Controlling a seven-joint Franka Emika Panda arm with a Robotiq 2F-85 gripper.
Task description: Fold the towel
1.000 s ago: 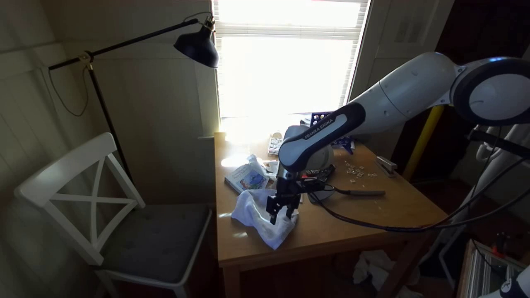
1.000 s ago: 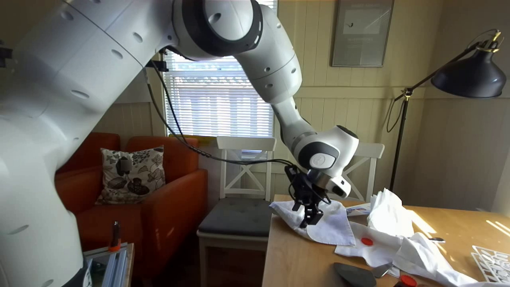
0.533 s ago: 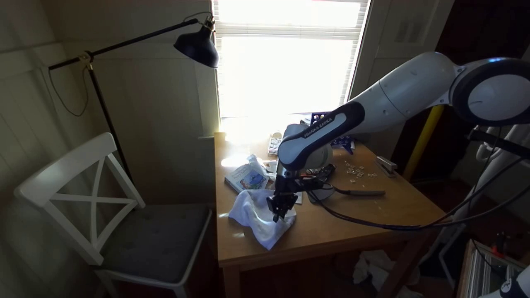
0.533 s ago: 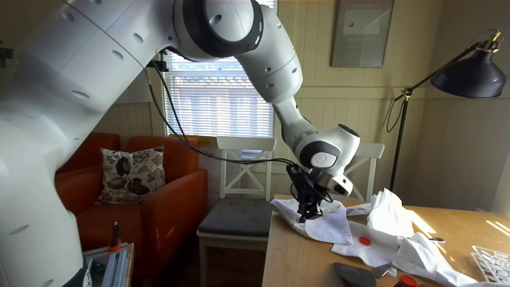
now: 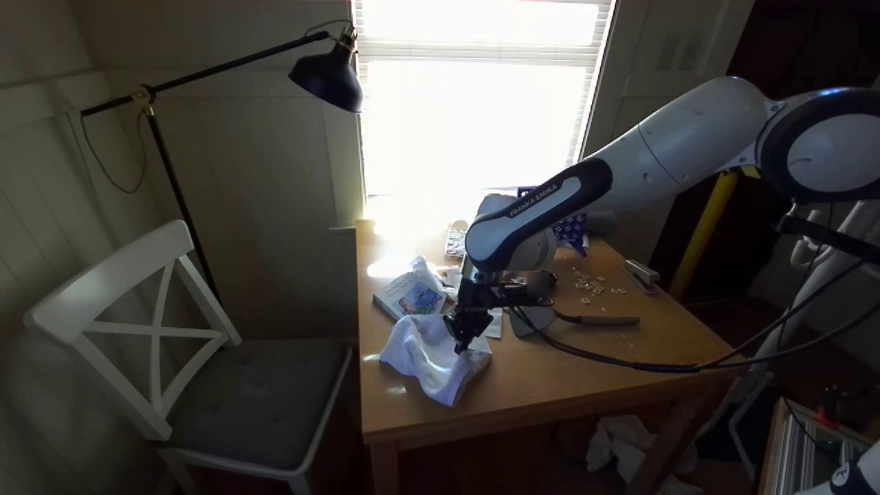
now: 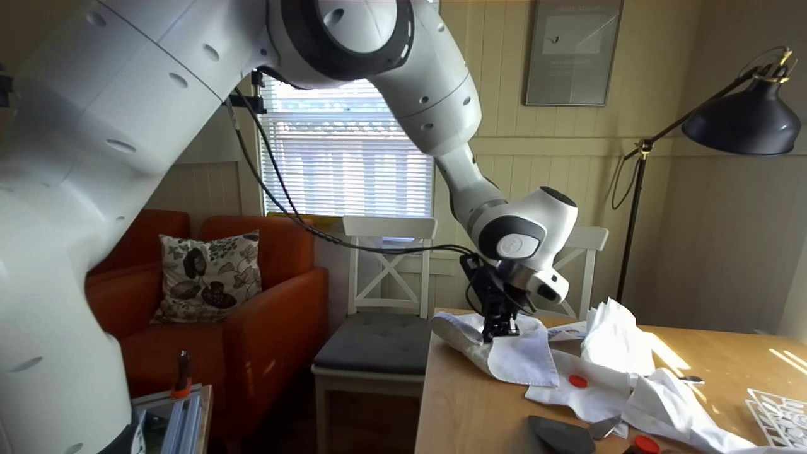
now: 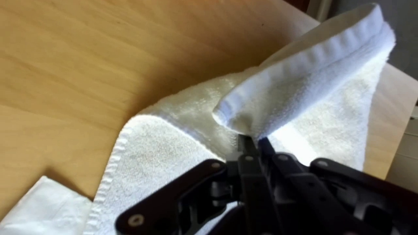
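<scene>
White terry towel (image 7: 294, 94) on the wooden table (image 7: 81, 65), below and ahead of the jaws, near a table edge. Gripper (image 7: 256, 141) pointing down; jaws nearly together, clamped on a pinch of the towel. From the tips a raised fold, hem uppermost, slants to the upper right of the jaws in the wrist view, its far end overlapping the table edge there. Right of the jaws, under the fold, towel lies flatter, a bright patch of light close to the tips. Left of the jaws and lower, a broad flap with stitched border. Beside that flap, farther from the jaws, a white sheet (image 7: 45, 212); paper or cloth, cannot tell. In an exterior view: illustrated book (image 5: 414, 297) beyond the jaws on the window side; spatula (image 5: 608, 320) to the right of them, lying flat; farther right, scattered small pale tiles (image 5: 597, 290), then a stapler (image 5: 643, 273) standing on its base. In an exterior view, right of the jaws: red disc (image 6: 577, 381) on a spread white cloth (image 6: 599, 403), bunched white material (image 6: 615, 340) behind. Well apart from the jaws: black floor lamp (image 6: 744, 123), orange armchair (image 6: 277, 328) with patterned cushion (image 6: 211, 277).
</scene>
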